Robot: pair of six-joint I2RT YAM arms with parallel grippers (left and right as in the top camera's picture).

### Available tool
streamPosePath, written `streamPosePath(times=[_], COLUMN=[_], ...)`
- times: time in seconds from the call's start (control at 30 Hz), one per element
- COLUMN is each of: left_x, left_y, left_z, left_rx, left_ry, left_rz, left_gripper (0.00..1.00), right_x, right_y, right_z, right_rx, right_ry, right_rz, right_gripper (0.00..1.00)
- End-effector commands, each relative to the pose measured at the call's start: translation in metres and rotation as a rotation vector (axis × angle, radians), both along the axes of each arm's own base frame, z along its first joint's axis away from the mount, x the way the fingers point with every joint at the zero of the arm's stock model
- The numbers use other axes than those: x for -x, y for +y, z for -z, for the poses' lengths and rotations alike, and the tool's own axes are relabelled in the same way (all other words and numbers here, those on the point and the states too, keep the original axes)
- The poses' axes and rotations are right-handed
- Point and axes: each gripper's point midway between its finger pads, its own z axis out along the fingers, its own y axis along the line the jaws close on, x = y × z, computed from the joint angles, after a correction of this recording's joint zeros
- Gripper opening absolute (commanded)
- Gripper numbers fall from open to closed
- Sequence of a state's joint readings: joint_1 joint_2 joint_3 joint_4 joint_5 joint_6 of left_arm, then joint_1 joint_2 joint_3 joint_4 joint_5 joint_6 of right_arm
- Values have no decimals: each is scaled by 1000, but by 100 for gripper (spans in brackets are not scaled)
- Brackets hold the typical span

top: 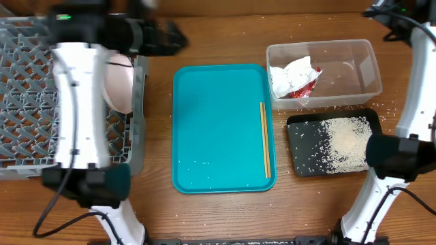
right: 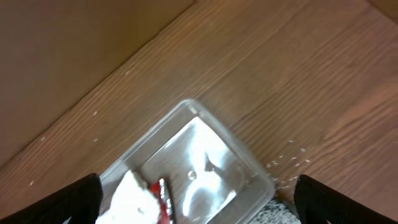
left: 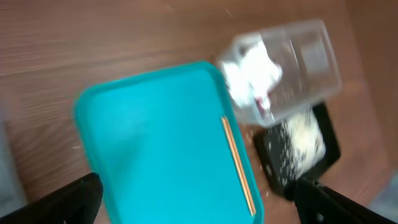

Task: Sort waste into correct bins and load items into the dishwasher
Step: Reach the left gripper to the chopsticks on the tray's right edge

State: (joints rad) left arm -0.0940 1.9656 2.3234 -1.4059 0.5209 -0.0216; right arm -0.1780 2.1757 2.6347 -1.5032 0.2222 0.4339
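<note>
A: Wooden chopsticks (top: 265,139)?
B: Lying along right rim of teal tray (top: 211,122); wide bare floor leftward.
A: Counts?
B: One clear bin (top: 361,68), one black dish (top: 296,131) right of tray; one rack (top: 27,102) left.
A: Claws?
B: Left gripper (left: 199,186), right gripper (right: 199,186): both spread, holding nothing.

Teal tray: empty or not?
Not empty. The teal tray holds wooden chopsticks lying flat along its right edge.
</note>
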Motion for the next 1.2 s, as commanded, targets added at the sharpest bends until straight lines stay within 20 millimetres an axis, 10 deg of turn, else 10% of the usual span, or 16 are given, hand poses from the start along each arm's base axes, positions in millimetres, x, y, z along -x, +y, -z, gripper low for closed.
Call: streamPosePath(times=[0.0, 0.3, 0.6, 0.83, 1.17], left_x=[4, 10, 23, 42, 49], left_y=[-27, -92, -173, -192, -196], left_z=[12, 90, 201, 260, 295], left_rx=[-169, -315, -338, -430, -477], left_ry=[-7, 206, 399, 479, 513], left_rz=[-22, -369, -291, -317, -300], left_gripper=[100, 84, 72, 71, 66], right_x=[3, 4, 4, 4, 4], right_y=[-10, -13, -13, -13, -13], right_z=[-18, -18, -18, -18, -18], right_rx=[12, 13, 13, 13, 13], right_ry=[-51, -51, -51, -51, -51], right_rz=[30, 37, 37, 37, 37], right_gripper=[100, 100, 100, 100, 100])
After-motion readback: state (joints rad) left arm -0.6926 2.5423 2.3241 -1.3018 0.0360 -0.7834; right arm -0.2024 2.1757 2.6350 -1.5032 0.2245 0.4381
